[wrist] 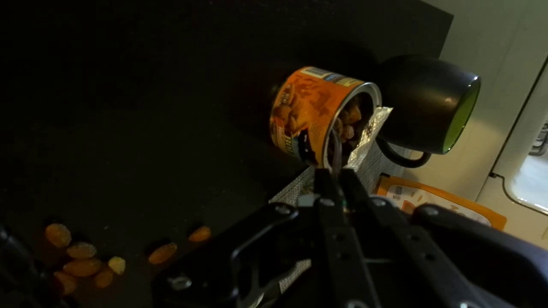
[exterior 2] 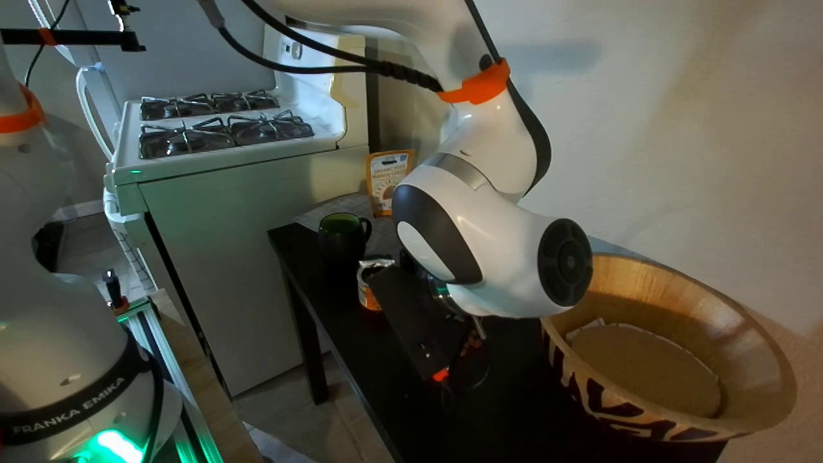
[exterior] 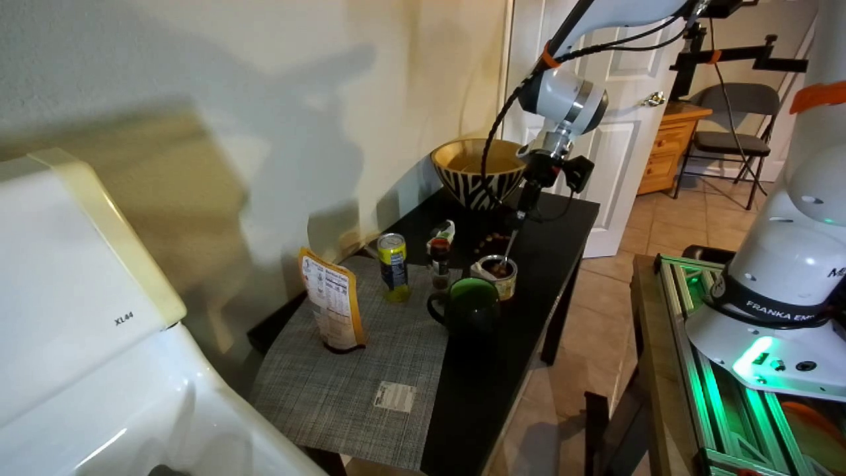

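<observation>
My gripper (wrist: 337,175) is shut on a thin metal spoon (wrist: 337,149), whose far end goes down into an open can (wrist: 308,111). The can has an orange label and a peeled foil lid (wrist: 369,137); brown nuts (wrist: 352,114) show inside. The spoon's bowl is hidden among them. In an exterior view the gripper (exterior: 521,215) hangs above the can (exterior: 507,285), with the spoon slanting down between them. A dark mug (wrist: 421,102) with a green inside stands beside the can. Several loose almonds (wrist: 81,267) lie on the black table (wrist: 150,128).
A zebra-striped wooden bowl (exterior: 470,188) stands at the table end near the door. On or by the grey placemat (exterior: 317,403) are an orange-edged pouch (exterior: 334,304), a yellow-and-blue can (exterior: 394,264) and a small dark bottle (exterior: 439,258). The wall and a white stove (exterior 2: 244,193) border the table.
</observation>
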Controlling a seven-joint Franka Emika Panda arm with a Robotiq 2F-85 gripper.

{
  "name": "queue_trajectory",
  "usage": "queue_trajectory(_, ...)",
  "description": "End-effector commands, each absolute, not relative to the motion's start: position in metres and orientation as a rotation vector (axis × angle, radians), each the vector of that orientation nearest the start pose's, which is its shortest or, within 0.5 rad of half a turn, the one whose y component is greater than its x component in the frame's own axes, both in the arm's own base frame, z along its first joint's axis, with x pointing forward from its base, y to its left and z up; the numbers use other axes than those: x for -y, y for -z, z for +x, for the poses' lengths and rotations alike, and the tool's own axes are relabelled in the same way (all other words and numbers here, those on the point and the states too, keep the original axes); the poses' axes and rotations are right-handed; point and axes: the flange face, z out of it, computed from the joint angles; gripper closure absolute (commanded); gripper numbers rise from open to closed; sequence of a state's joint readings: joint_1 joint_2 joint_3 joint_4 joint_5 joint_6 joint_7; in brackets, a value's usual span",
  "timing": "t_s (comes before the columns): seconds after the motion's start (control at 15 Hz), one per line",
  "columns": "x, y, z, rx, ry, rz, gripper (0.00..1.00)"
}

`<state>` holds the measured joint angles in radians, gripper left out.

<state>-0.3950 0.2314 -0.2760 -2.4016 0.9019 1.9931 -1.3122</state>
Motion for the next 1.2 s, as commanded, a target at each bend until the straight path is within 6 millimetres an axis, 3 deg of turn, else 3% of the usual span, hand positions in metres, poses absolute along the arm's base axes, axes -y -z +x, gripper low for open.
queue_trajectory(0.0, 0.246, -0.202, 0.369, -0.021, 0.304, -2.291, 0.98)
queue_trajectory(1.13, 0.261, -0.222, 0.358, 0.051, 0.405, -2.163, 0.98)
